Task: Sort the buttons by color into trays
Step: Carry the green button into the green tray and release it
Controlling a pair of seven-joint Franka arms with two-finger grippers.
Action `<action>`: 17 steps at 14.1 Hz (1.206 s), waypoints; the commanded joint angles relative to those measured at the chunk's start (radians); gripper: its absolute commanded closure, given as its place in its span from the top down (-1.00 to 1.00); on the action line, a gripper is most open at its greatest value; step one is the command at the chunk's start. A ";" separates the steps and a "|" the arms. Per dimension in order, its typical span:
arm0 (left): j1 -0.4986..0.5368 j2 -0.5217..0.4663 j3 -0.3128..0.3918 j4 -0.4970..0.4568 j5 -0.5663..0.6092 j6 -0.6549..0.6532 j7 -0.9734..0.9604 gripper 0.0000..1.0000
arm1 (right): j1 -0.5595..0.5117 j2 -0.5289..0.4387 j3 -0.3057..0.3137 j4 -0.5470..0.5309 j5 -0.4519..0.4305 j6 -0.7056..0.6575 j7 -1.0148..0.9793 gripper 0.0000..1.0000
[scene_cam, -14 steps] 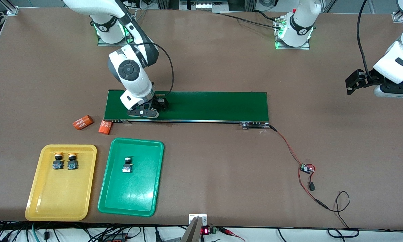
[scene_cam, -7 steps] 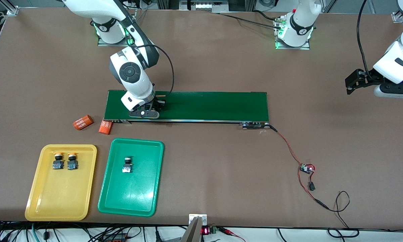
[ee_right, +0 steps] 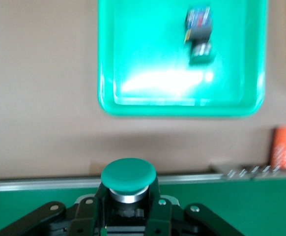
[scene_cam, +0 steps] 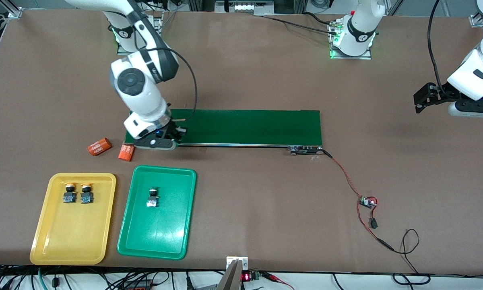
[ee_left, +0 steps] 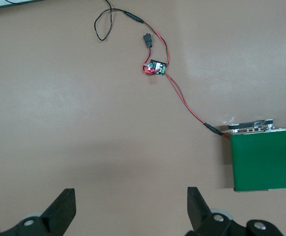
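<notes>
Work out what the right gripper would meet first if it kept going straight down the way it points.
Probably the conveyor belt: the right gripper, shut on a green button, points down over its end.

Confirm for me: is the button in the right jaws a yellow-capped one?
No, the button held in the right gripper has a green cap.

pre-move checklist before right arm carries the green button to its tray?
1. Right gripper shut on green-capped button: ok.
2. Cap colour matches green tray: ok.
3. Bare floor in green tray beside the button already there: ok.
4. Yellow tray holds both yellow-capped buttons: ok.
5. Left gripper open, waiting over bare table past the conveyor belt: ok.
6. Button lifted off the belt: cannot tell.
</notes>
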 commanded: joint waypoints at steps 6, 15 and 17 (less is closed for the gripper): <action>0.002 -0.019 -0.005 -0.007 0.012 -0.014 -0.010 1.00 | -0.055 0.401 -0.070 0.463 -0.005 -0.013 -0.200 -0.96; 0.002 -0.020 -0.005 -0.007 0.012 -0.014 -0.010 1.00 | -0.046 0.635 -0.108 0.482 -0.003 0.366 -0.193 -0.70; 0.002 -0.020 -0.005 -0.007 0.012 -0.014 -0.010 1.00 | -0.034 0.635 -0.120 0.480 0.003 0.368 -0.189 0.91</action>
